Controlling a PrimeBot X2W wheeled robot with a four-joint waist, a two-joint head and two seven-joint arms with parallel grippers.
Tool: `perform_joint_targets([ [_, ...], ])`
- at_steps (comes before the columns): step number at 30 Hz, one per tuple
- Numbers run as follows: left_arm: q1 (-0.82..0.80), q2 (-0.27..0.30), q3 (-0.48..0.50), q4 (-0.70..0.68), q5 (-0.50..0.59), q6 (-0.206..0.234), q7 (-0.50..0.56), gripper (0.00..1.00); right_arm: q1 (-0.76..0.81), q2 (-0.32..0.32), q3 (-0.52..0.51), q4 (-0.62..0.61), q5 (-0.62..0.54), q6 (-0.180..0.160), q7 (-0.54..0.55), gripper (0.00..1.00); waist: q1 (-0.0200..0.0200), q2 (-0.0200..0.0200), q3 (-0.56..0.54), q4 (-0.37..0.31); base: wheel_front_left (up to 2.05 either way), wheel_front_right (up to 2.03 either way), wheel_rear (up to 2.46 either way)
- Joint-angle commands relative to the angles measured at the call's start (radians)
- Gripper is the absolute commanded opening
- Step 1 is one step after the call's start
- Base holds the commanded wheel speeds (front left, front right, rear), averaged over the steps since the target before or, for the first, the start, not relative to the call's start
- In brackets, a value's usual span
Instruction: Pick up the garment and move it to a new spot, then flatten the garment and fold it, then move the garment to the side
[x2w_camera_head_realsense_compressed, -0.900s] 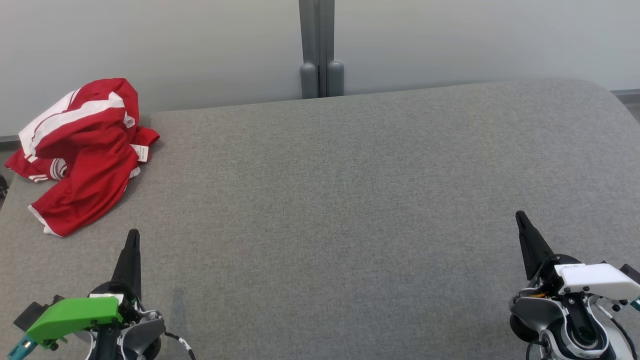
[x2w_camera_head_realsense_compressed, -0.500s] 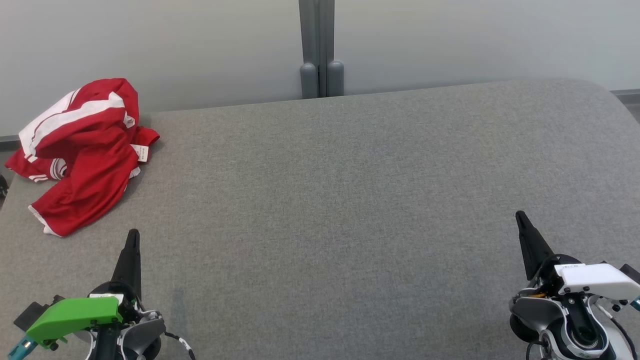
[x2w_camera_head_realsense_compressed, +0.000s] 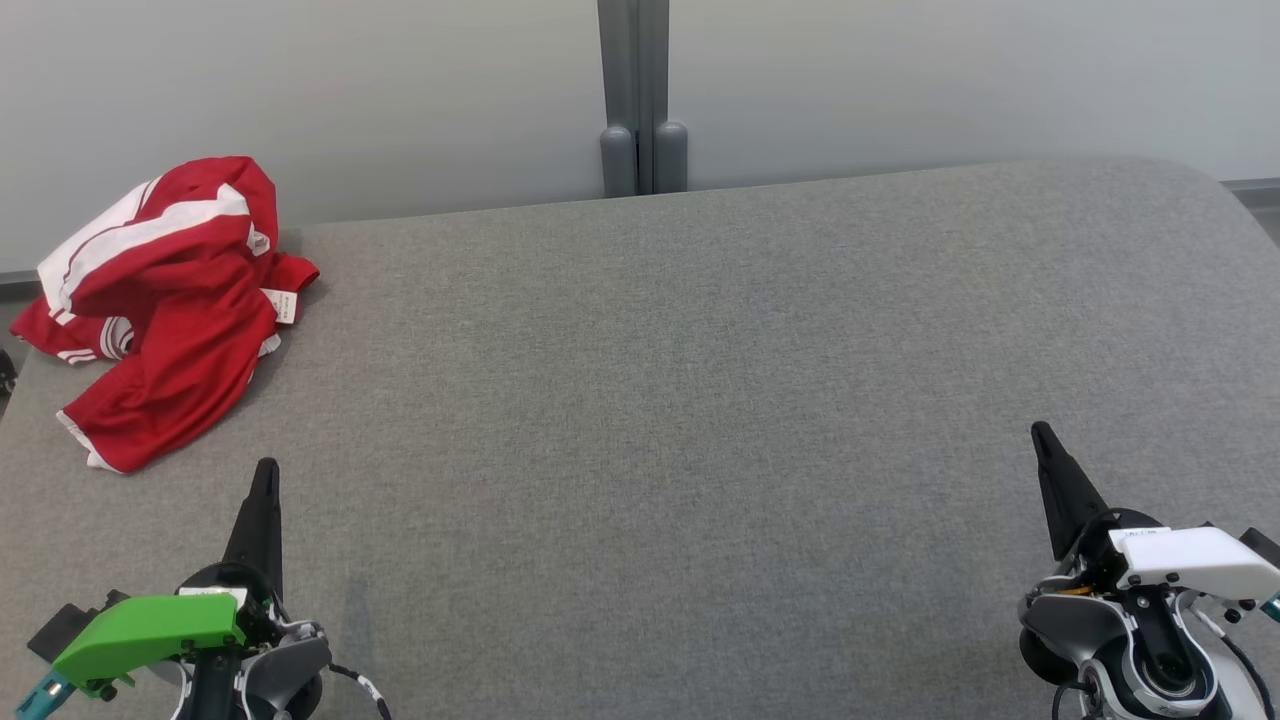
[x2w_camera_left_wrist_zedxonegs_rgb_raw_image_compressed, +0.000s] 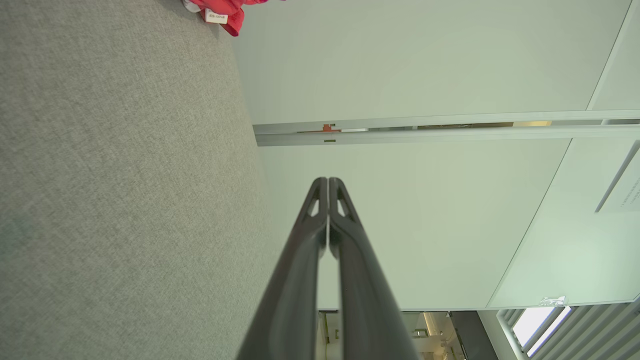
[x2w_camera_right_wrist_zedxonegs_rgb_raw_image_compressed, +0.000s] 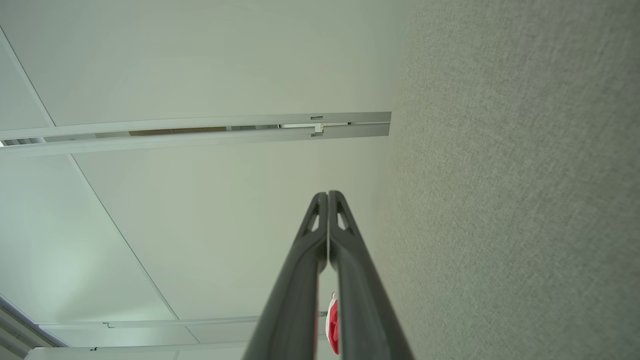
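Your left end effector (x2w_camera_head_realsense_compressed: 264, 482) sits at the lower left of the head view, fingers pressed together and gripping nothing. Your right end effector (x2w_camera_head_realsense_compressed: 1044, 445), at the lower right, is closed and empty too. Both hover over the grey surface (x2w_camera_head_realsense_compressed: 700, 400). The garment (x2w_camera_head_realsense_compressed: 170, 300), red with white stripes, lies crumpled in the upper left, well apart from the left end effector and far from the right. The left wrist view cuts it off at the top edge. In the right wrist view a red sliver peeks beside the fingers. You cannot tell whether it overhangs the surface's left edge.
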Motion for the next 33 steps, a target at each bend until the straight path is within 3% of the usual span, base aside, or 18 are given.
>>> perform_joint_targets([
  [1, -0.011, 0.007, 0.002, -0.001, -0.002, -0.005, 0.003, 0.00, -0.006, -0.001, 0.000, -0.005, -0.001, 0.000, 0.002, 0.00, 0.0000, 0.0000, 0.000, 0.000, 0.00, 0.00, 0.00],
  [6, -0.011, 0.007, 0.002, -0.001, -0.002, -0.005, 0.003, 0.00, -0.006, -0.001, 0.000, -0.005, -0.001, 0.000, 0.002, 0.00, 0.0000, 0.0000, 0.000, 0.000, 0.00, 0.00, 0.00],
  [7, 0.001, 0.000, -0.001, 0.003, 0.000, 0.000, -0.001, 1.00, 0.001, 0.001, 0.000, 0.003, 0.000, 0.000, 0.000, 1.00, 0.0000, 0.0000, 0.000, 0.000, 0.00, 0.00, 0.00],
  [20, 0.042, -0.005, -0.043, 0.002, 0.021, 0.002, -0.050, 1.00, 0.031, 0.007, 0.041, 0.020, -0.019, 0.000, -0.049, 1.00, 0.0000, 0.0000, 0.001, 0.000, 0.00, 0.00, 0.00],
  [28, 0.044, -0.004, -0.050, -0.024, 0.114, 0.007, -0.086, 1.00, 0.028, 0.006, 0.043, 0.012, -0.094, 0.000, -0.086, 1.00, 0.0000, 0.0000, 0.002, 0.001, 0.00, 0.00, 0.00],
  [33, 0.046, -0.003, -0.063, -0.060, 0.211, 0.028, -0.109, 1.00, 0.024, 0.005, 0.041, -0.011, -0.198, 0.000, -0.109, 1.00, 0.0000, 0.0000, 0.003, 0.002, 0.00, 0.00, 0.00],
])
